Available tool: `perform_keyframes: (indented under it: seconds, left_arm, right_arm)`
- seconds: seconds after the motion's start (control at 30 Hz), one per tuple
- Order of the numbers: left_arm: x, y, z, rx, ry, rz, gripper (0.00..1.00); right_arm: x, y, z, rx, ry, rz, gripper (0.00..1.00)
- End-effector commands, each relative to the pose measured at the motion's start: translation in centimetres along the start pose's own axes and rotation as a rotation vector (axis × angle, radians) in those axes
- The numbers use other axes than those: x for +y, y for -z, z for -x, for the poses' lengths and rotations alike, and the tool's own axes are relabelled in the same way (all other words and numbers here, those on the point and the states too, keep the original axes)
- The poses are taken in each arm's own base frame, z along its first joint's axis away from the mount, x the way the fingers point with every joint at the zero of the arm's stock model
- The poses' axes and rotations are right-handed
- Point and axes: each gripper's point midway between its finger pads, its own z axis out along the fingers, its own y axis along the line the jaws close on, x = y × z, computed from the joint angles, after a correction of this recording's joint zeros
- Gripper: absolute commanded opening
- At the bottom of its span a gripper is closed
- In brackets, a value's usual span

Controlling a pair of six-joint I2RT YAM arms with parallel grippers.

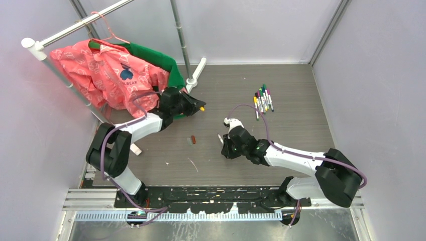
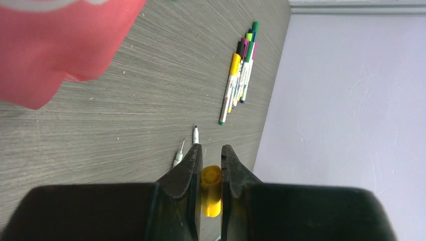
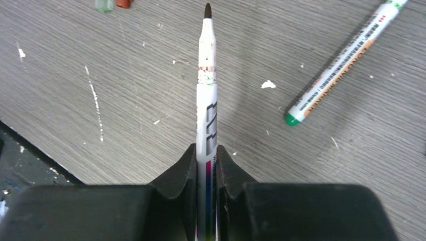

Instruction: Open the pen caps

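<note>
Yellow pen cap is off, pinched in the left jaws over the counter; right jaws clamp the bare barrel. I'd drop both gently, clear of the capped pens.

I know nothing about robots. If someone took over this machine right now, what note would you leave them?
Left gripper: shut on a small yellow plastic cap, held above the table.
Right gripper: shut on a long white pen barrel, its dark tip bare.
On the grey wood-grain table: a short red-brown cap and a pale greenish cap lie loose between the arms. A bundle of capped coloured pens lies at the far right.
Done: at least one pen is open and three caps are off.
Left: put down the cap and barrel, then uncap the bundle.
</note>
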Motion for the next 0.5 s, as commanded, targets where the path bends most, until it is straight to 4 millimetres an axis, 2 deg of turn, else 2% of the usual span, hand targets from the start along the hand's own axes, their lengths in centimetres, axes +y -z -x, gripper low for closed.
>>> perform_keyframes:
  seconds: [0.0, 0.1, 0.27, 0.47]
  left_arm:
    - [-2.1, 0.9, 0.1, 0.022, -0.073, -0.060, 0.00]
    - [-0.9, 1.7, -0.2, 0.031, -0.169, 0.022, 0.00]
    - [2.5, 4.0, -0.7, 0.018, -0.389, 0.250, 0.00]
    - [5.0, 5.1, -1.8, 0.045, -0.563, 0.416, 0.00]
  right_arm:
    - [-0.3, 1.0, 2.2, -0.072, 0.019, -0.043, 0.01]
    - [-0.9, 1.8, 3.6, -0.108, 0.026, -0.104, 0.01]
    - [-2.5, 2.5, 5.3, -0.153, 0.028, -0.217, 0.01]
    - [-4.5, 2.3, 6.1, -0.173, 0.008, -0.347, 0.03]
